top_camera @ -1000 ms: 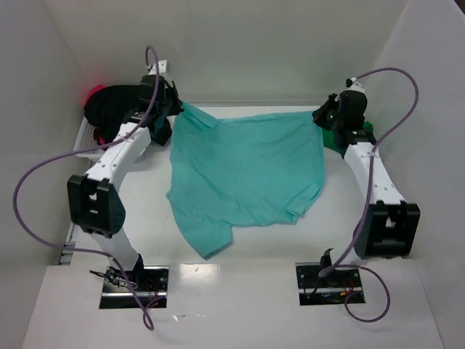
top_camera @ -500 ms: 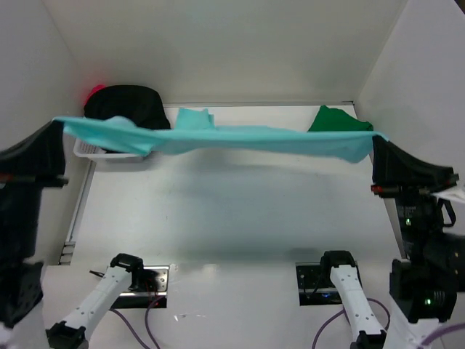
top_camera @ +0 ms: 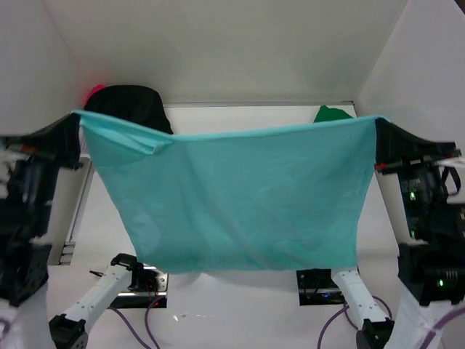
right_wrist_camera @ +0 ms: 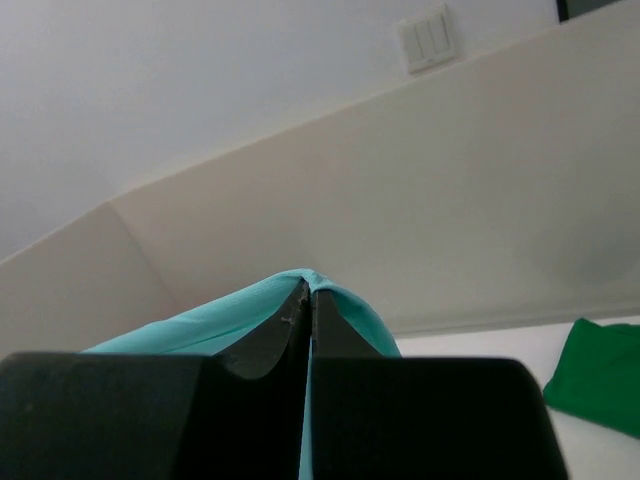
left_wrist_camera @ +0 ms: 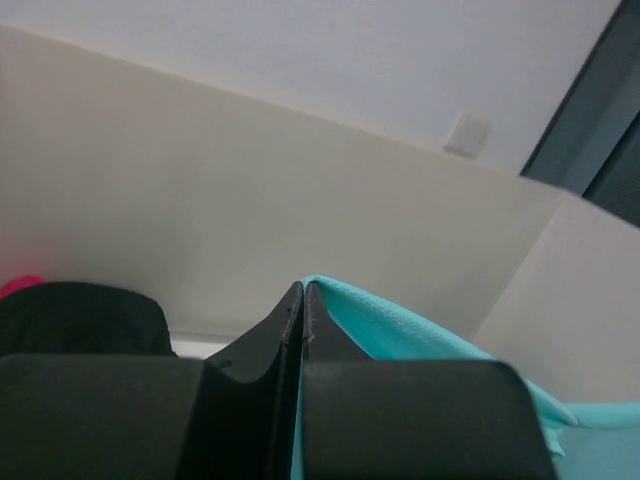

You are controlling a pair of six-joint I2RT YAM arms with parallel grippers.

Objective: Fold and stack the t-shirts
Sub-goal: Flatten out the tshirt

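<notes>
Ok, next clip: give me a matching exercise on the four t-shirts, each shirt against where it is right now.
Things:
1. light teal t-shirt
2. black t-shirt
3. dark green t-shirt
4. red-pink t-shirt

Places:
A. far right of the table
B. heaped at the far left
C. stretched in the air between the left hand and right hand
D. peeking out behind the black heap

Pairs: 1-C, 2-B, 3-A, 4-D

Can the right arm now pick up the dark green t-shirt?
Probably not yet. The right claw is shut on a corner of the light teal t-shirt, stretched in the air; the dark green t-shirt lies on the table nearby, but the claw is occupied.
</notes>
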